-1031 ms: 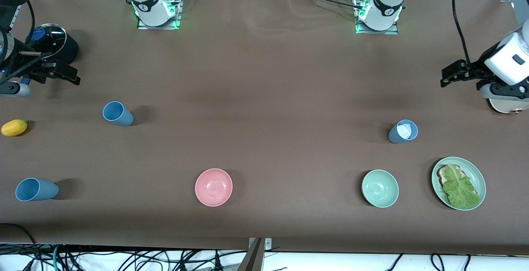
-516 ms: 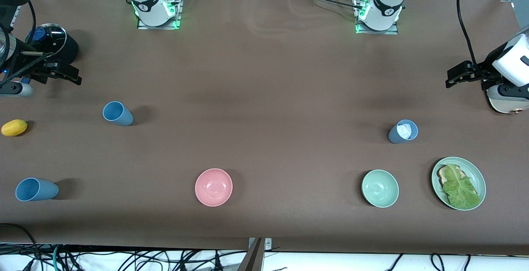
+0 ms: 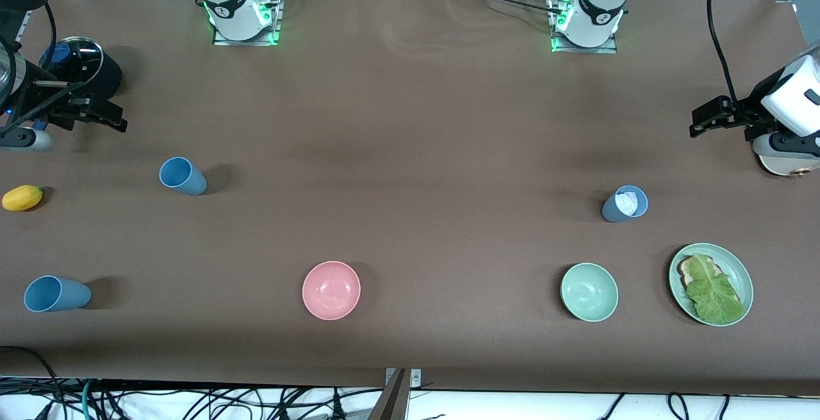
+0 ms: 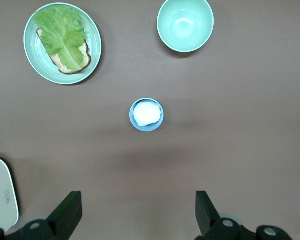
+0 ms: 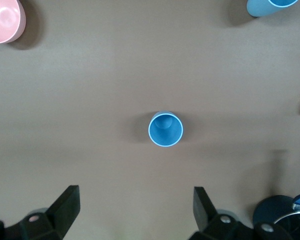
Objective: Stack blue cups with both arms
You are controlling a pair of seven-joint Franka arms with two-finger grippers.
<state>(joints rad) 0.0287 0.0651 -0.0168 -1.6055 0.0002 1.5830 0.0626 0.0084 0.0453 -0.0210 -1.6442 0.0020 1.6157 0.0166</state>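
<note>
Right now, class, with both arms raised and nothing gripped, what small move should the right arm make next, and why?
Probably lower the right claw straight down toward the sky-blue cup. The right wrist view shows that cup upright, below the open fingers. The left claw is also open, over the greyish-blue cup, which holds something white, so it seems the poorer first pick.

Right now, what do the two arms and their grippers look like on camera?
Both arms are white with dark-grey joint sections and green lights glowing at their bases. Black cables trail along them. The left gripper and right gripper are black, each with two flat, tapered fingers.
</note>
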